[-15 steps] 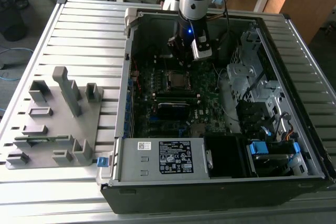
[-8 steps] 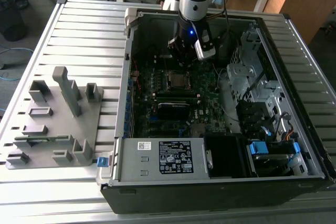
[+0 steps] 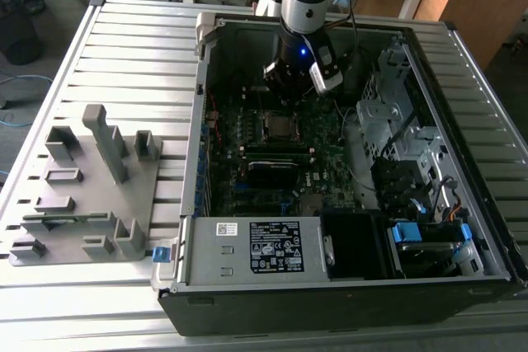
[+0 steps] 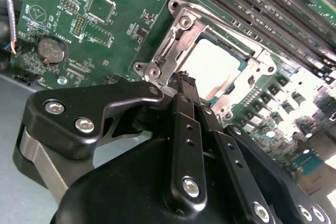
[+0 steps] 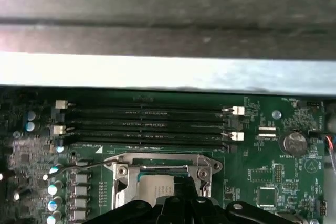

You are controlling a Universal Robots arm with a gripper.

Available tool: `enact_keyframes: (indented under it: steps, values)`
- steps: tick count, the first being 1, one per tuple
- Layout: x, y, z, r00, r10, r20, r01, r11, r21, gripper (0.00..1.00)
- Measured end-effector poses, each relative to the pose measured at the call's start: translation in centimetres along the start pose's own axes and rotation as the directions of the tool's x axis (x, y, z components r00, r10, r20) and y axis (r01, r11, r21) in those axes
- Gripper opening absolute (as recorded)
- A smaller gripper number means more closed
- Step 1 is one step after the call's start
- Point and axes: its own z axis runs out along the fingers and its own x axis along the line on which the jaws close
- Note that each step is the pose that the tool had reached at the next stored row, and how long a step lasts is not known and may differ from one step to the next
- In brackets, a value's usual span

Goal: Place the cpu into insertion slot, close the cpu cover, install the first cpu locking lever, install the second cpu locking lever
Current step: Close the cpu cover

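On motherboard (image 4: 79,3), cpu (image 4: 212,66) within window of cpu cover (image 4: 176,38).

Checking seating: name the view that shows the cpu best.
Second wrist view: the cpu lies close and mostly unobstructed. In the first wrist view the end effector covers part; in the exterior view it sits distant.

Seen in the exterior view, the hand (image 3: 289,92) has open air above the socket (image 3: 280,127); drive cages (image 3: 381,117) crowd three o'clock, a black card (image 3: 276,172) six, the case wall (image 3: 200,113) nine.

Grey fixture rack (image 3: 89,191) on slatted table (image 3: 132,47), beside open computer case (image 3: 330,307).
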Motion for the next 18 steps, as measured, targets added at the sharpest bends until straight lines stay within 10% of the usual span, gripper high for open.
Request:
enact_keyframes:
  steps: [7, 18]
  values:
    - [0.76, 0.00, 0.07, 1.0000, -0.001, -0.0003, 0.001, 0.9998, 0.0206, 0.10]
    - [1.95, -0.26, 0.32, 0.9999, 0.014, 0.0002, -0.014, 0.9996, 0.0223, 0.10]
